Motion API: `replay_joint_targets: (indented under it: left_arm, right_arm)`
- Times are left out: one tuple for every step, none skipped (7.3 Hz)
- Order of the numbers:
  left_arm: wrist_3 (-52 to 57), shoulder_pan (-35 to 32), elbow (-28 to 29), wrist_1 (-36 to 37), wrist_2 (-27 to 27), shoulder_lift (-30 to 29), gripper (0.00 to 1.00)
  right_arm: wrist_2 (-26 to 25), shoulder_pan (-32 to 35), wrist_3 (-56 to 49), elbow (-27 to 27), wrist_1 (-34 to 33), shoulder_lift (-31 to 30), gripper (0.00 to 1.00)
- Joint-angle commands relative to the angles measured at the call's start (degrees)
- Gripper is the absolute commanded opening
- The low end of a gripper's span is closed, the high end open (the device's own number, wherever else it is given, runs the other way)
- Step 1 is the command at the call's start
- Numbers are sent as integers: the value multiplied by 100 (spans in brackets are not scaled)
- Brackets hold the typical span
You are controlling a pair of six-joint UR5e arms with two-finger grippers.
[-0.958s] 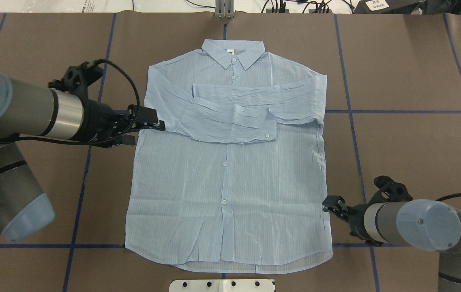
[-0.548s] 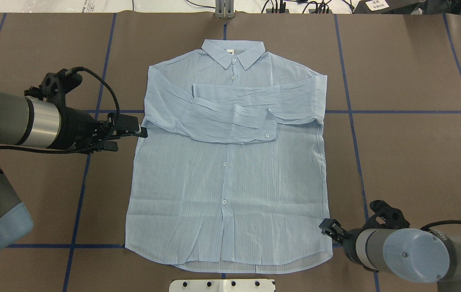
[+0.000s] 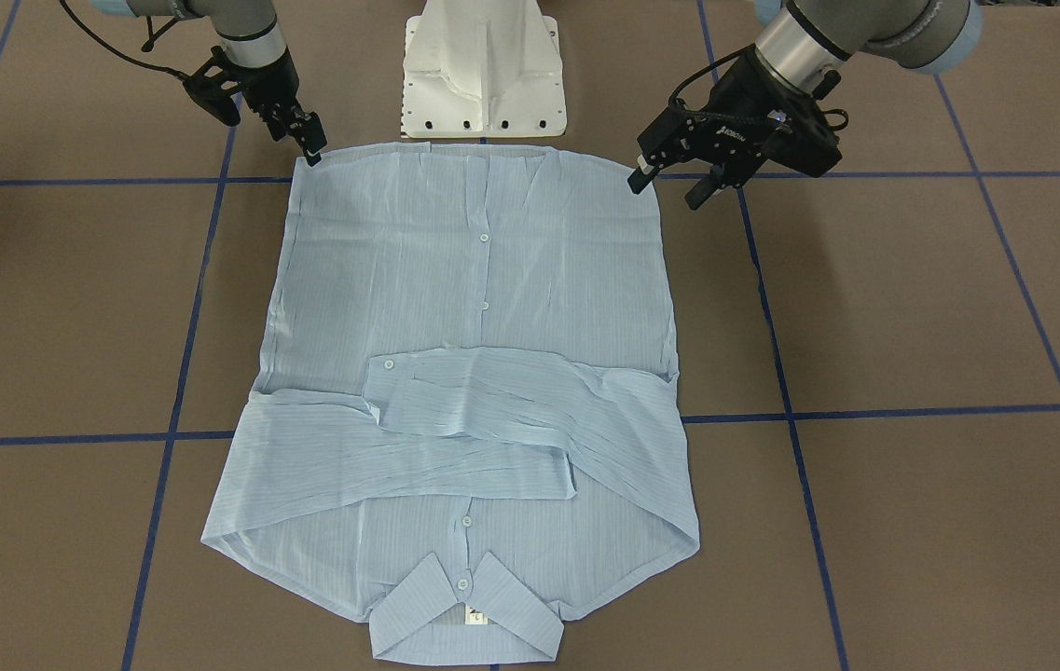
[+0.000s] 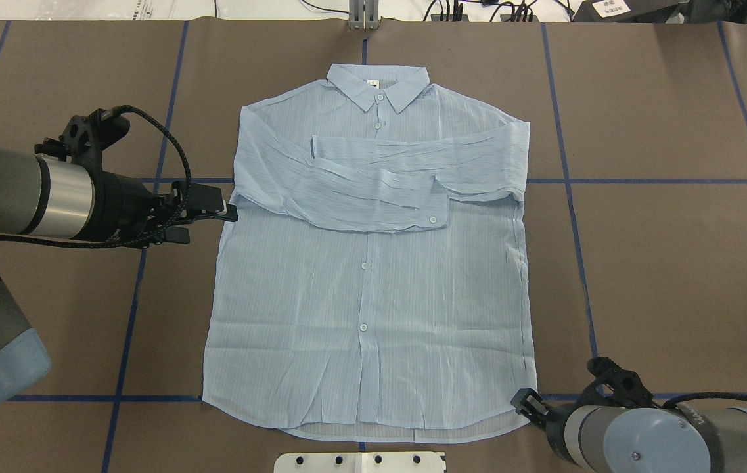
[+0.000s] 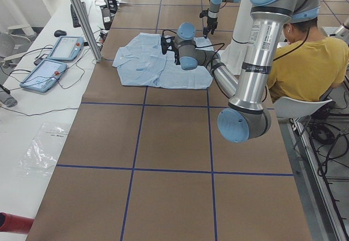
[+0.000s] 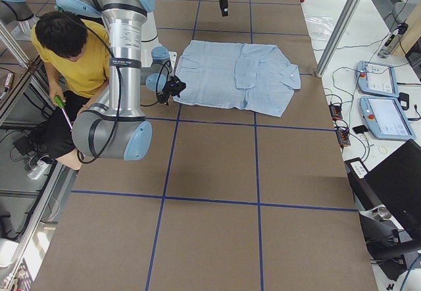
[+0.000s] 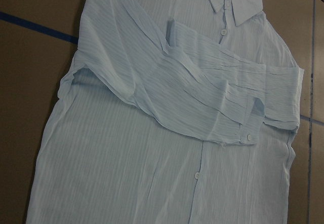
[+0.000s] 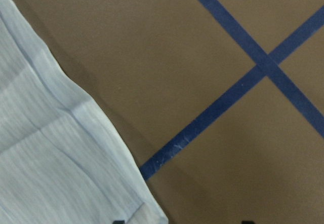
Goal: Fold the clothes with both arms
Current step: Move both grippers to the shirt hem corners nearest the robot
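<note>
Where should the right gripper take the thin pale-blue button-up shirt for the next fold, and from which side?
Take the hem corner nearest the right gripper, coming in low from the outer side. The thin pale-blue button-up shirt lies flat on the brown table, so only its free edge offers a lip; one finger probably has to slide under that corner.

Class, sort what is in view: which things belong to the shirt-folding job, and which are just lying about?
Job: pale-blue shirt; left gripper; right gripper.
Lying about: control tablets; clear plastic bag; white pedestal base.
</note>
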Motion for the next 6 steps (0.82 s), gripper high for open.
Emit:
replay_joint_targets:
  left_arm:
    - [0,-2,-6,0,0,19,99]
    - [0,-2,-6,0,9,20,99]
    - [0,-11,-41,0,9,20,100]
    - [0,-11,-50,0,9,20,99]
    - [0,-11,-59,0,9,20,99]
    - [0,-19,-50,0,9,28,99]
  right_arm:
    - [-17,1,15,-20,-2,16,77]
    - [-25,10,15,-46,-11,16,77]
    - [-34,80,7,-72,-11,25,74]
    - [-43,124,7,-72,-11,43,69]
    - [-43,159,7,-90,-11,52,61]
    - [-34,159,15,-90,-11,95,42]
